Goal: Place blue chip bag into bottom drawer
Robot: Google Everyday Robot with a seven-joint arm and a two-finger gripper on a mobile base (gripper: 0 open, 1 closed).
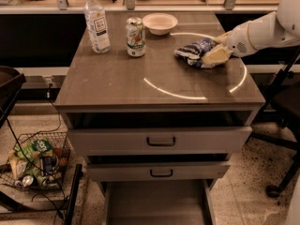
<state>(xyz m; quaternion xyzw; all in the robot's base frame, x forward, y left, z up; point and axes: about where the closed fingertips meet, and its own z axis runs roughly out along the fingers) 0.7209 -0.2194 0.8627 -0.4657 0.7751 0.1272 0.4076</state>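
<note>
The blue chip bag (191, 50) lies crumpled on the right rear part of the cabinet top (140, 86). My gripper (213, 55) comes in from the right on a white arm and rests against the bag's right side, hiding part of it. The bottom drawer (157, 205) stands pulled out at floor level, a plain flat tray with nothing showing in it. Above it, the two grey drawer fronts with black handles are slightly pulled out.
A water bottle (97, 21), a soda can (135, 36) and a white bowl (160, 23) stand along the back of the top. A wire basket of snack packets (35, 161) sits on the floor at left. A black chair base (281, 172) is at right.
</note>
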